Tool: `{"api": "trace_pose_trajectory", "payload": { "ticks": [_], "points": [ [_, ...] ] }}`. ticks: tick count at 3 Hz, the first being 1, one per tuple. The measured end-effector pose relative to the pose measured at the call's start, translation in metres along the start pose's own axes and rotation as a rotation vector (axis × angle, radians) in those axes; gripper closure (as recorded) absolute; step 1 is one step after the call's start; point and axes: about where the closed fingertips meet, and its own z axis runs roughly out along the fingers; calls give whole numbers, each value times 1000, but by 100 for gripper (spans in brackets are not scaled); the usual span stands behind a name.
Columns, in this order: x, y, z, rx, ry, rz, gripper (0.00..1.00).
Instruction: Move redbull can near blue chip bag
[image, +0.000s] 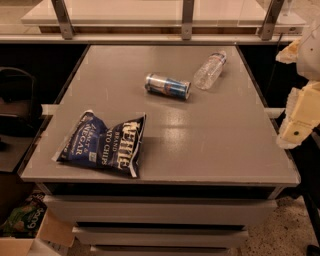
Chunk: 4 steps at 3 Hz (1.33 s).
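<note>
**Camera view, table seen from the front.** A grey, flat-topped table (215, 145) filled most of the frame, its top faintly glossy. Pale drawer-like tiers (160, 211) were stacked beneath its front edge. A light counter (125, 12) with three metal brackets ran behind it along the top of the frame.

The blue chip bag (102, 145) lay flat in the lower left of the tabletop, near the front left corner. It was crinkled, and its white lettering read sideways.

The gripper (299, 117) showed as cream-coloured parts at the right edge of the frame. It stood beyond the table's right side, off the surface and touching nothing. Whether it was spread or closed could not be told from where I stood.

A clear plastic water bottle (210, 70) lay on its side in the upper right part of the tabletop, cap end pointing toward the far right corner.

The redbull can (168, 86) lay on its side in the upper middle of the tabletop, just left of the bottle and slightly nearer the front. The two were close, with a small gap between them. The can was well apart from the blue chip bag, with bare tabletop between.

A cardboard box (47, 232) with green packaging (17, 220) inside it sat on the floor at lower left.
</note>
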Motion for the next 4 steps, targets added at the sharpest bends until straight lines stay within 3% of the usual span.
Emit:
{"api": "trace_pose_trajectory", "payload": {
  "ticks": [2,4],
  "points": [
    [-6,2,0,3,-14,-16,0],
    [-86,1,21,-25,-56,-274,0]
  ]
}}
